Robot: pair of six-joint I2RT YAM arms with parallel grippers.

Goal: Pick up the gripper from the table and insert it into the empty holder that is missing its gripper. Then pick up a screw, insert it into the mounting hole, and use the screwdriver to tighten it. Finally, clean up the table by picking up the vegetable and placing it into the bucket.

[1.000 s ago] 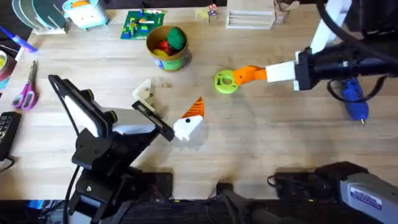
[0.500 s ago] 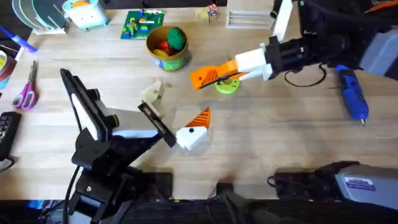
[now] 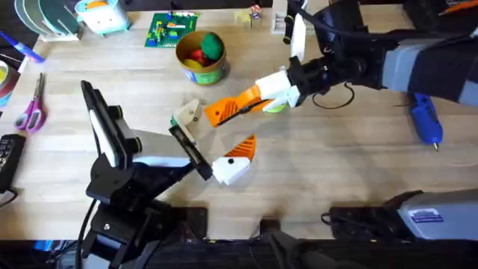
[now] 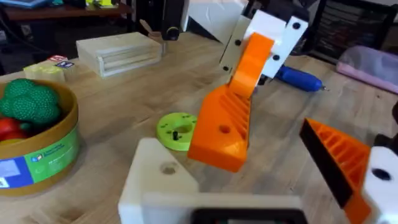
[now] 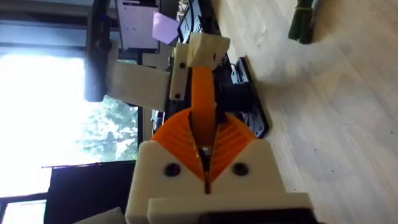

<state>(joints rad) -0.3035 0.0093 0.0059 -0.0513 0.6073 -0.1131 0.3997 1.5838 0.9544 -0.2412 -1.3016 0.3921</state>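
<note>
Progress: early, by my read. Wedge not seated; screw, tightening and cleanup all left to do.

- Left gripper (image 3: pixel 220 128): fingers wide apart, holding nothing. One finger was the bare holder (image 3: pixel 188 115), the other had its orange pad on.
- Wedge (image 3: pixel 224 110): off the table (image 3: pixel 336 172), in the air, tip just beside the holder. Couldn't tell whether they touched.
- Bucket (image 3: pixel 202 72): far side, toys inside.
- Vegetable (image 5: pixel 303 22): lay on the table, not binned.
- Right gripper (image 3: pixel 258 99): reached across the middle, fingers clamped on the wedge's back end.
- Screwdriver (image 3: pixel 426 119): lay on the table at far right, partly under the right arm.
- Screw: stood in the green disc on the table.
</note>
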